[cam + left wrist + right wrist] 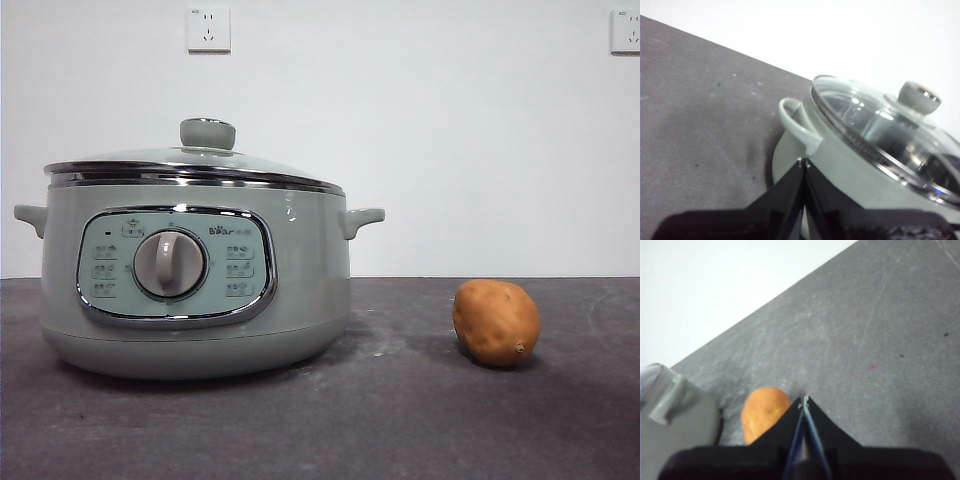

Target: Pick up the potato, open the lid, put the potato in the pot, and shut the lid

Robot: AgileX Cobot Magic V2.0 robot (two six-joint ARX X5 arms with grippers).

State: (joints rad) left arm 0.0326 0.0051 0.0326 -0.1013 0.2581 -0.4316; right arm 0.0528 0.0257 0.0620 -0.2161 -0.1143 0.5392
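The pot (195, 285) stands on the dark grey counter (400, 420), toward the left side as the front view shows it, with its control panel and grey dial (170, 264) facing the front edge. The lid (190, 165) sits closed on the pot's rim, its green knob (207, 133) upright on top. The potato (496, 322) lies on the counter well apart from the pot, toward the right side, resting on its own with nothing touching it. Neither arm shows in the front view. The left hand (803, 162) hangs above the counter just beside one of the pot's side handles (799, 125), its two black jaws pressed together tip to tip and gripping nothing. The right hand (805, 401) hangs short of the potato, which shows partly behind its jaws; these too are clenched together and empty. Two wall sockets (208, 29) sit on the white wall behind.
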